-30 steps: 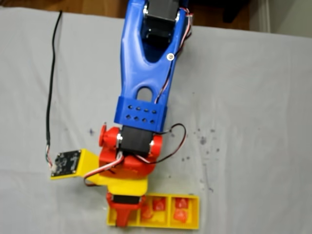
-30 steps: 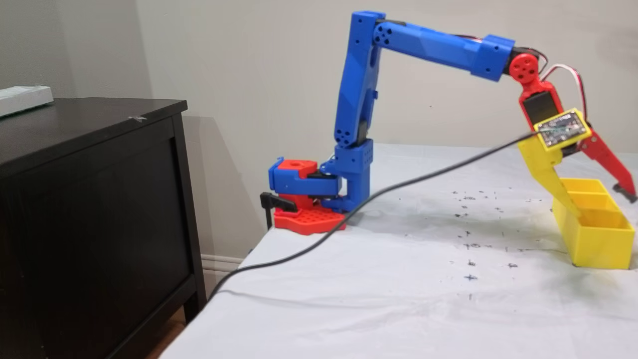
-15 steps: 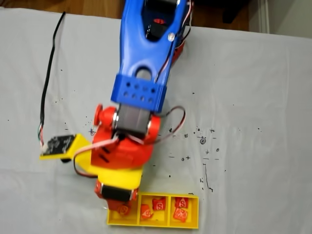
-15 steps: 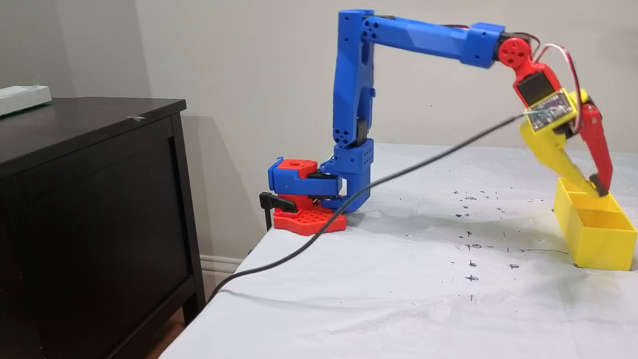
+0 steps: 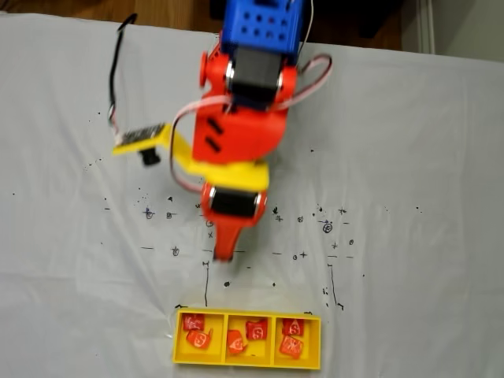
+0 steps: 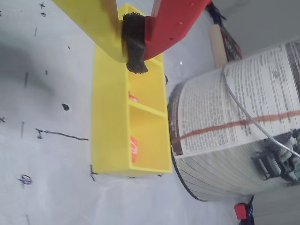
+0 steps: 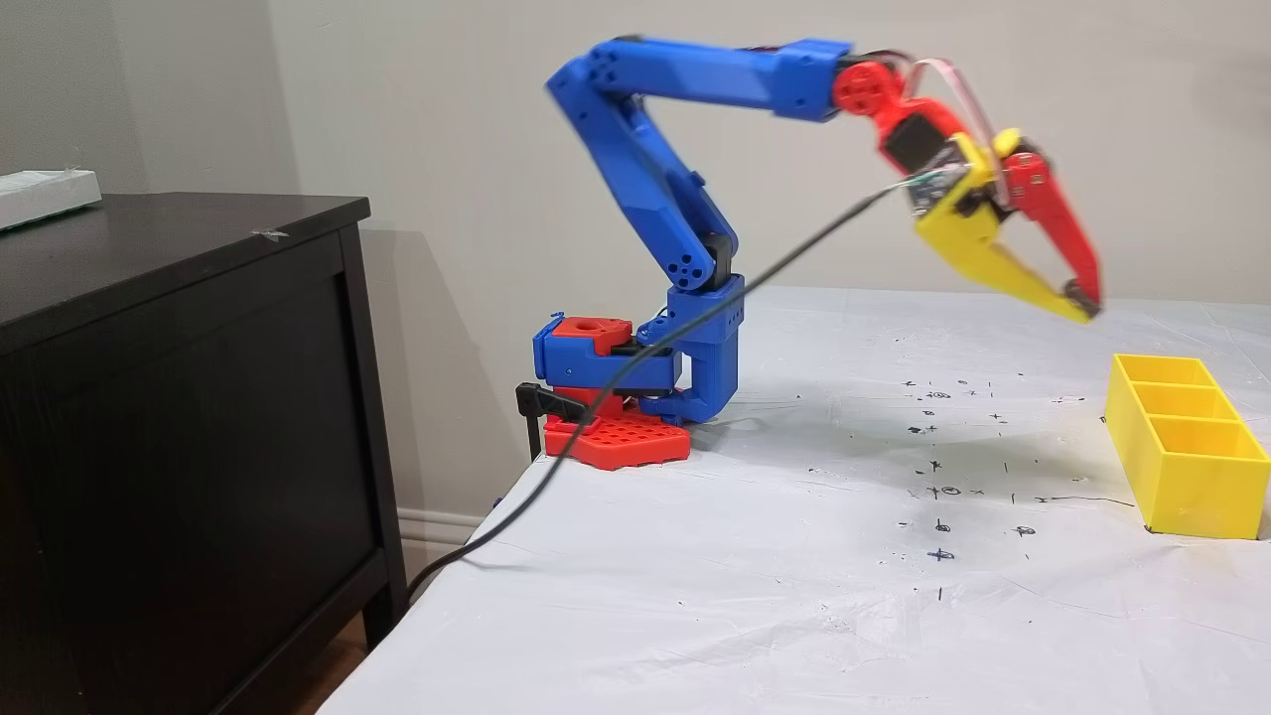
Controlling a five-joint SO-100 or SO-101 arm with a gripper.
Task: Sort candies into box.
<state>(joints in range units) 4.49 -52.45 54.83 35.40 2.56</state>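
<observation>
The yellow box (image 5: 247, 364) lies at the bottom edge of a fixed view, its three compartments side by side. Several red candies rest in it, two per compartment, such as one candy (image 5: 198, 339) on the left and another candy (image 5: 292, 327) on the right. My gripper (image 5: 223, 253) hovers well above and behind the box, shut with nothing in it. From the side, the gripper (image 7: 1080, 301) hangs high in the air to the left of the box (image 7: 1192, 487). In the wrist view the gripper (image 6: 135, 51) has its black pads pressed together above the box (image 6: 110, 122).
A white cloth with small ink marks (image 5: 327, 227) covers the table. A black cable (image 7: 695, 328) trails from the wrist camera off the table edge. A dark cabinet (image 7: 179, 397) stands on the left. A large paper-wrapped cylinder (image 6: 225, 136) sits right beside the box.
The gripper was open over the box's left compartment, then shut. The arm has lifted and drawn back toward its base. The left compartment now shows two candies.
</observation>
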